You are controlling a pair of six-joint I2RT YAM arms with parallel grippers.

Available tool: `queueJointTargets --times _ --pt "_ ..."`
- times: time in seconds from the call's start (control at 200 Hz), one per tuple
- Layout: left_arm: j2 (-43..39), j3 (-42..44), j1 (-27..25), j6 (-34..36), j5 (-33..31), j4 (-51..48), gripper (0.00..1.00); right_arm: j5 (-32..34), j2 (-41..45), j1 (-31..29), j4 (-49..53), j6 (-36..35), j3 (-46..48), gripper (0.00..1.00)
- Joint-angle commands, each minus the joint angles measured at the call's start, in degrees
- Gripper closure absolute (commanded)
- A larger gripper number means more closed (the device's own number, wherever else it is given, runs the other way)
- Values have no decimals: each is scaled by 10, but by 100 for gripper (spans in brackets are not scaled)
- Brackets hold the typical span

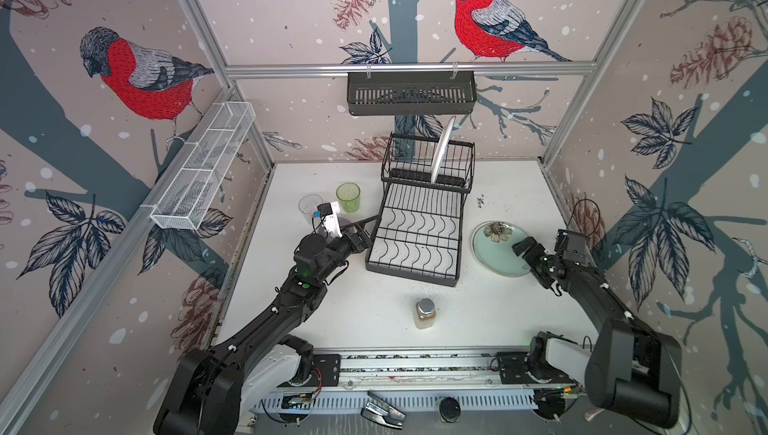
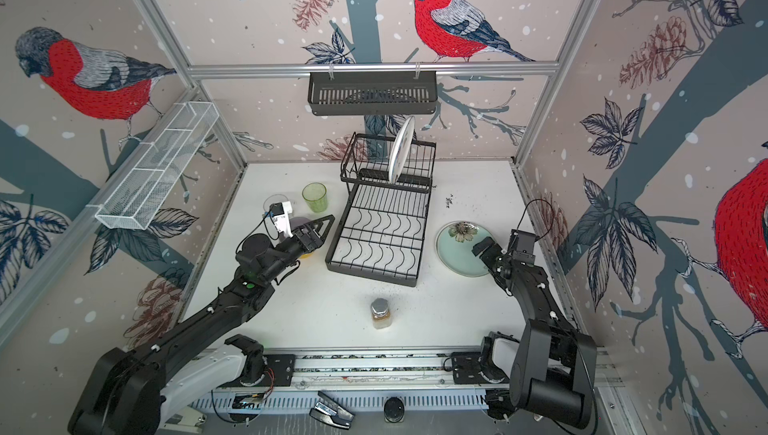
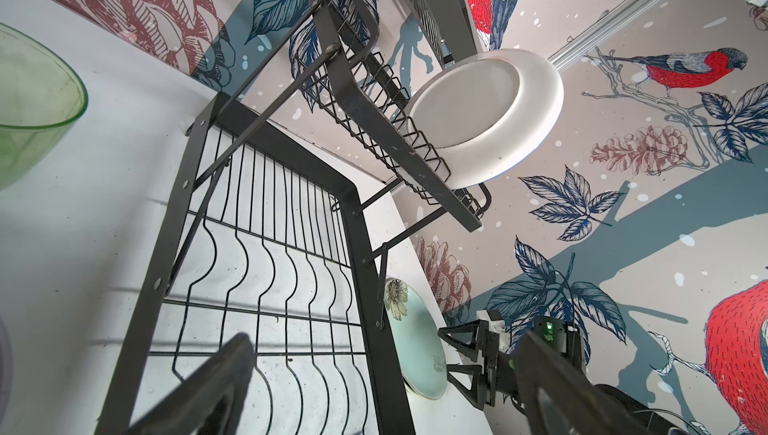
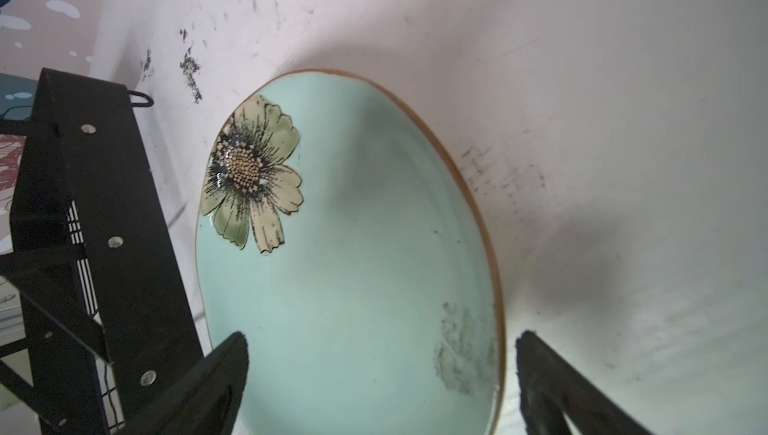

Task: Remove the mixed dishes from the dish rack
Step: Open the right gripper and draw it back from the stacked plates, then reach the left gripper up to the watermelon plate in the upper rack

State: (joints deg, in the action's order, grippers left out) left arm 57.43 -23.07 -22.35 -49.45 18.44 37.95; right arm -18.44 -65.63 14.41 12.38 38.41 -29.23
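1. The dish rack, black wire on two levels, stands on the white counter.
2. A white plate stands on edge in the rack's raised tier. It is the only dish I see in the rack.
3. A pale green plate with a painted flower lies flat on the counter, just right of the rack.
4. A green tumbler and a clear tumbler stand upright left of the rack, the green one nearer to it.
5. My left tool sits at the rack's left edge, beside the lower tier. Its jaws are spread wide and grasp nothing. I cannot tell whether a finger touches the wire.
6. Under that tool, left of the rack, a lilac bowl and a yellow bowl peek out, mostly hidden.
7. My right tool is right of the rack, over the green plate's edge farthest from the rack's raised tier. Its jaws are released and hold nothing.
8. A small silver-capped jar stands in front of the rack.
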Motion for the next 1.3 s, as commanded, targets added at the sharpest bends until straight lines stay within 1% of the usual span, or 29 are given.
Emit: queueJointTargets --times 0.0,0.095,0.24,0.39,0.505,0.61,0.75,0.815,0.91,1.051,1.116,1.201,1.296 --pt "0 -10 0 25 2 -2 3 -20 10 -13 -35 2 -3 0" --pt "-5 -19 0 29 -4 -6 3 -22 18 -29 -54 16 4 0" --pt "-10 -33 0 35 -4 -12 2 -13 17 -29 -47 26 4 0" --pt "-9 -46 -3 35 -6 -16 2 -4 50 -29 -38 23 7 0" --pt "-7 -59 -17 42 -16 -21 2 4 83 -29 -25 18 3 0" --pt "-6 -87 -41 70 -43 -55 3 -19 115 -30 -30 16 4 0" --pt "12 -151 -67 108 -89 -125 3 -70 163 -38 -74 26 19 0" --pt "31 -181 -70 118 -91 -139 4 -82 184 -52 -108 34 31 0" --pt "67 -247 -71 143 -90 -172 9 -79 205 -80 -136 40 35 0" --pt "113 -320 -74 166 -70 -167 14 -76 213 -112 -145 30 21 0" --pt "132 -338 -74 169 -68 -161 20 -75 218 -121 -139 20 13 0" --pt "160 -388 -77 175 -50 -154 26 -66 228 -130 -137 12 14 0" --pt "201 -434 -89 178 -30 -155 27 -59 240 -139 -149 14 27 0"
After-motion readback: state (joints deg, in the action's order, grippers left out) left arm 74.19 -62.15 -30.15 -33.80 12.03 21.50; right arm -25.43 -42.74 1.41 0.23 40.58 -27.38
